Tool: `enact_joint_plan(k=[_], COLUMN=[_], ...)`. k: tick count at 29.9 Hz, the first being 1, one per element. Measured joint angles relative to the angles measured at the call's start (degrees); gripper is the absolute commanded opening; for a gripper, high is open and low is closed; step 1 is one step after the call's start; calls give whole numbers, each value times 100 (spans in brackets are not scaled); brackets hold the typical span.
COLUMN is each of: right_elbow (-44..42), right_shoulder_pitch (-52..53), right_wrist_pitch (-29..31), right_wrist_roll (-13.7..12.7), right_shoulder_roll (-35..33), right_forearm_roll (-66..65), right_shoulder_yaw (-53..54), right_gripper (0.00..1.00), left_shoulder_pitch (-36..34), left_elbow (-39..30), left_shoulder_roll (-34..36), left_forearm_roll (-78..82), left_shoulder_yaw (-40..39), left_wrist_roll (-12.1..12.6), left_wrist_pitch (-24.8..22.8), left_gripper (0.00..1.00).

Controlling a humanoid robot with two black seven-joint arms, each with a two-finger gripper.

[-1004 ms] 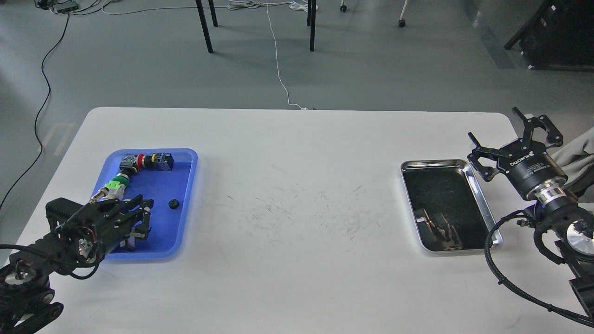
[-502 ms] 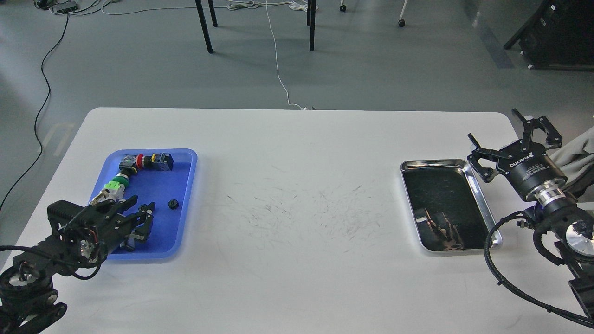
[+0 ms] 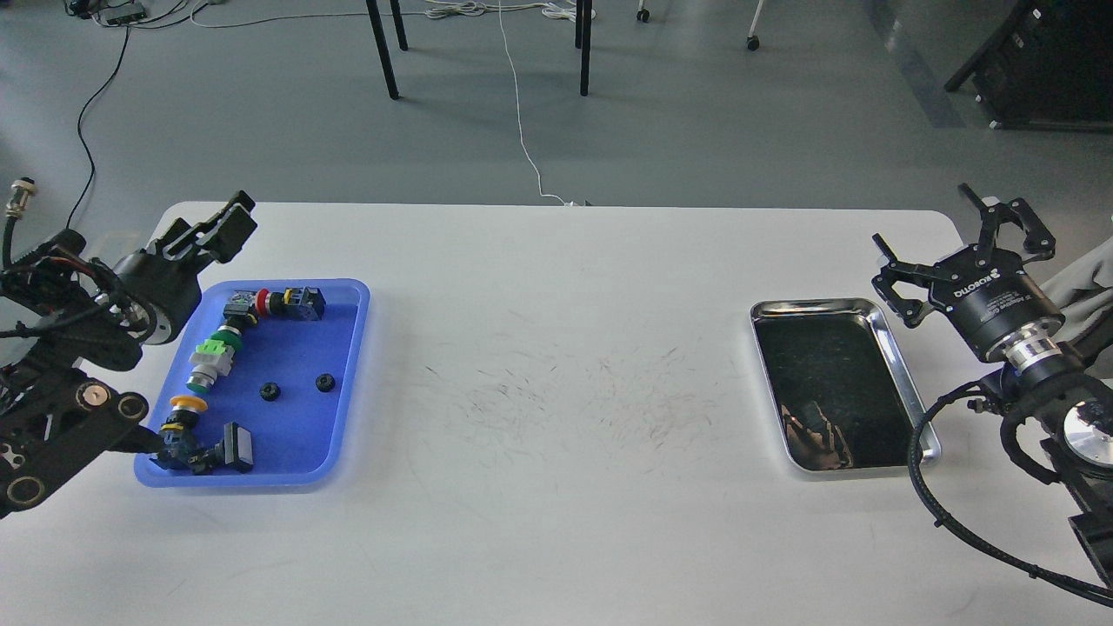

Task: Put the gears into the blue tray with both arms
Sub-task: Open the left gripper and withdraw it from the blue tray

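Both gears (image 3: 270,391) (image 3: 325,382) are sitting near each other in the blue tray (image 3: 348,382), just right of the row of push-button switches (image 3: 211,358). My left gripper (image 3: 213,228) hovers off the tray's far left corner, can't tell if it's spread or closed. My right gripper (image 3: 965,250) is spread wide and empty beside the steel tray (image 3: 904,374).

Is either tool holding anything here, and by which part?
Nothing is held. Right tool is open and empty; left tool carries nothing visible. Both gears lie in the blue tray.
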Motion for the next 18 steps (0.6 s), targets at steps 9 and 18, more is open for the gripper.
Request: enact_joint_plan(k=[9,18], right_elbow=[70,72], right_shoulder_pitch=[9,-8], right_wrist_pitch=[-81,-88], right_wrist_roll=[11,22], right_shoulder_roll=[-35,14], right_forearm_roll=[19,67], right_shoulder_yaw=[262,504], right_gripper=[99,99], left_shoulder_pitch=[-525,-292], left_elbow=[930,1190], left_shoulder_roll=[-1254,-1733], left_forearm_roll=[-3051,-4524], left_shoulder_yaw=[-1118,-1844], left_wrist_roll=[-10,-237], left_wrist_pitch=[-572,-2048], left_gripper=[98,98])
